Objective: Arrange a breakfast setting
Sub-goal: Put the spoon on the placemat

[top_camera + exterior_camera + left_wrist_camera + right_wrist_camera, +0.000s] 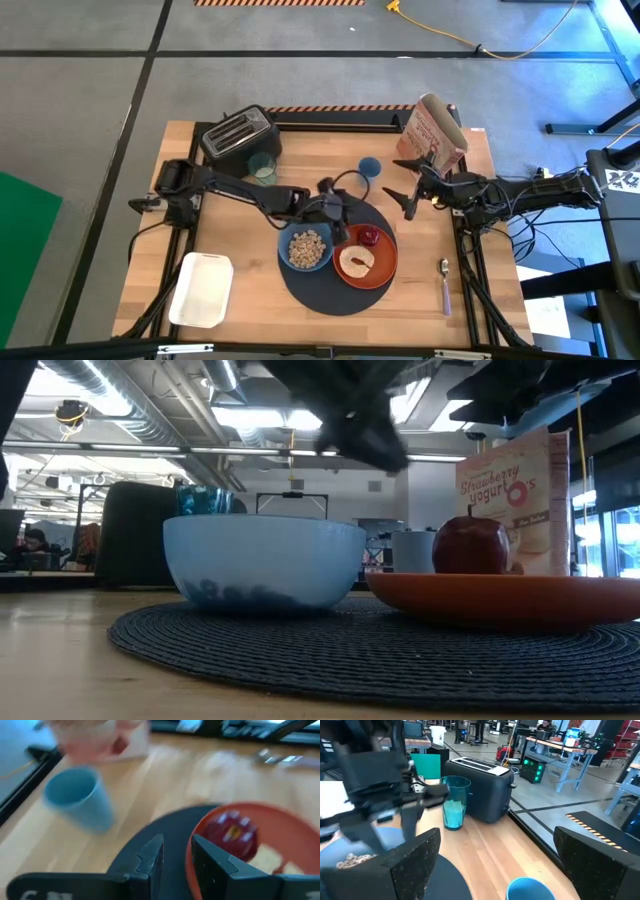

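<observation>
1. Breakfast things sit together near the middle of the table [480, 300]. A big round dark mat [330, 295] lies under them so they make one neat place to eat.
2. On the mat's left part stands the blue bowl [305, 249], with pale cereal in it. It sits just beside the orange plate [383, 268], which takes the mat's right part. I cannot tell if they touch.
3. The plate holds the bread [355, 262] on its near side and the small red fruit [370, 237] on its far side. The food is on the plate so it does not touch the mat.
4. The spoon [445, 285] lies on bare wood to the right, well apart from the mat. I think it is not yet set in its place.
5. The teal glass [262, 170] stands far left, just beside the black toaster [238, 134]. A small blue cup [370, 166] stands alone past the mat's far edge. The cereal box [435, 132] stands at the far right.
6. The left claw [330, 208] hangs over the mat's far edge, above the bowl and plate. Its fingers are a little apart and hold nothing. It looks done with the plate, I think.
7. The right claw [405, 200] hangs over bare wood right of the mat, near the box. Its fingers are spread wide and hold nothing. It may be getting ready to fetch the small blue cup.
8. A white tray [202, 290] sits at the near left, out of the way.
</observation>
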You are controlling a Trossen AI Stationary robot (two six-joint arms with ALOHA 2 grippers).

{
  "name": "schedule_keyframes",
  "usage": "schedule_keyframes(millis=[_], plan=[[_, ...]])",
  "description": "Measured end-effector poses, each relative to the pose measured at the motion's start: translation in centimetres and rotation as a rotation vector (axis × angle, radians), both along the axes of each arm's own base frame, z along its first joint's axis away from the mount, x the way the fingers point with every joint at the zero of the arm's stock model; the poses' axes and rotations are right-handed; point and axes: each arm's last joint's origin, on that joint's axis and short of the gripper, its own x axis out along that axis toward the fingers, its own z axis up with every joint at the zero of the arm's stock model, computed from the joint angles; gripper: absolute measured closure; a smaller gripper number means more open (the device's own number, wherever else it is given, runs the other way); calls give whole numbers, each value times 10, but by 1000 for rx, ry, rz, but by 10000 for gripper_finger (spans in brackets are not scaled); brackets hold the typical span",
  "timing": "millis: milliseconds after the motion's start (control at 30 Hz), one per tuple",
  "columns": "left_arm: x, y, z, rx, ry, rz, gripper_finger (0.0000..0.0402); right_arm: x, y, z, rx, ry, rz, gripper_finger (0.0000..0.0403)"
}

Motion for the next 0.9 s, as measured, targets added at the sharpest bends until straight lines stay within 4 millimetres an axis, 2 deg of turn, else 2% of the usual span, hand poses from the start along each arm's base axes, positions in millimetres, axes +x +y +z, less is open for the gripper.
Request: schedule_keyframes(millis=[233,333,467,667,900], plan=[[-28,-14,19,77,94,103,305,1,1,-1,-6,14,19,27],[-36,-20,18,92,84,128,305,2,0,-1,-16,15,-3,27],[-53,-20,14,59,66,166,305,6,-3,-8,-40,65,-147,27],[-89,-15,0,15,39,234,305,22,-6,-23,1,134,-169,27],[-132,-16,5,-15,-23,254,305,35,-15,-33,62,212,-203,27]])
